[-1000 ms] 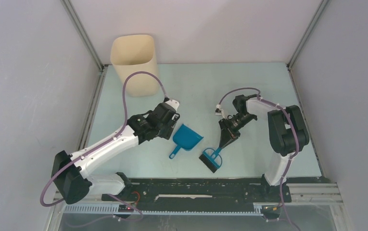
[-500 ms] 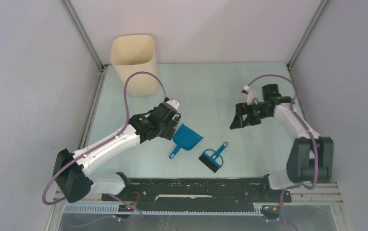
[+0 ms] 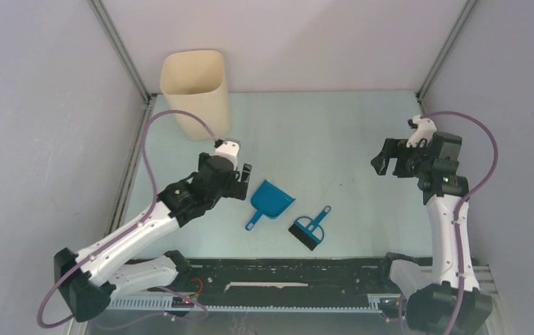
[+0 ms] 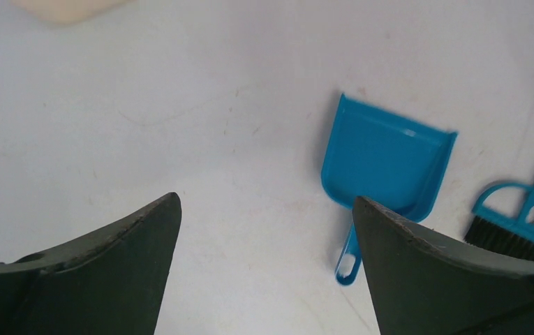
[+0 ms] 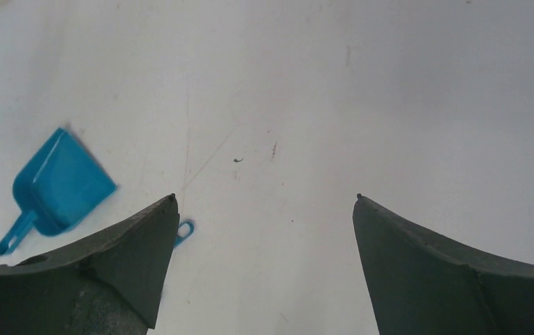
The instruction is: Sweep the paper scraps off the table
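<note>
Left tool (image 3: 243, 180) spread wide and empty, right tool (image 3: 387, 160) spread wide and empty, arms well apart

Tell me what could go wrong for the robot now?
1. The open left gripper hangs right beside the blue dustpan. A careless move could shove it into the hand brush lying close by.
2. The hand brush lies flat with a thin handle, and the open right gripper is far off, so a grab might slip.

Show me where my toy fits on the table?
Bare: far middle of the pale mint-green table, between tall beige bin, blue plastic dustpan and right gripper. Crowded: near front, around dustpan, blue black-bristled brush and left gripper.
</note>
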`<action>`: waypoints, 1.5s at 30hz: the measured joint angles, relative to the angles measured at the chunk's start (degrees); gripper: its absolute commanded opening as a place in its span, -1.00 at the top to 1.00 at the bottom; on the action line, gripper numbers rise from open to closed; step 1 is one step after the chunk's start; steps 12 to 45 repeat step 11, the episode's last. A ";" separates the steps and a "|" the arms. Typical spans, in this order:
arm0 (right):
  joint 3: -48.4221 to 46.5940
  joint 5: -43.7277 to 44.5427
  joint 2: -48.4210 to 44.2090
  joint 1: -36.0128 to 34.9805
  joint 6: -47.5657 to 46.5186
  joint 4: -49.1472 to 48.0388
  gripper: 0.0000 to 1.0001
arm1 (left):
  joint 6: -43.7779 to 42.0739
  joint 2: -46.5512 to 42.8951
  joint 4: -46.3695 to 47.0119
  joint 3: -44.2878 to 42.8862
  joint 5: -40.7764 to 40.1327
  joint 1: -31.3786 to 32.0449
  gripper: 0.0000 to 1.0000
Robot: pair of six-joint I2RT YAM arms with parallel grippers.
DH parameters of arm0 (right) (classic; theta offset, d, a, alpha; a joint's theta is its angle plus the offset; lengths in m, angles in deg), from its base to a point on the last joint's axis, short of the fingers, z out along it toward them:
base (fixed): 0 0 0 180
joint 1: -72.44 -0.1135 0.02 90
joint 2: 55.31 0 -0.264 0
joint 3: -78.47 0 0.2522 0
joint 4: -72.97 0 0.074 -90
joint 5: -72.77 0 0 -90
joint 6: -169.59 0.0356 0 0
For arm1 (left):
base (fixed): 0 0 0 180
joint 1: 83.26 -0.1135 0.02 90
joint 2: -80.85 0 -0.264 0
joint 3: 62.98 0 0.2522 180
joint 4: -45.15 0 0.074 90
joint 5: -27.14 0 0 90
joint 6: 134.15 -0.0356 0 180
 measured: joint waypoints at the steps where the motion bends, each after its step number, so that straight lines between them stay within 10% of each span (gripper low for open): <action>1: 0.61 1.42 -1.57 0.00 1.38 -0.33 -0.99 | 0.00 -2.19 1.29 0.72 -0.42 -0.04 -1.00; 45: 3.96 -1.84 -12.31 0.26 10.49 -8.50 -0.99 | -0.42 -10.19 9.33 4.81 -3.26 -0.13 -1.00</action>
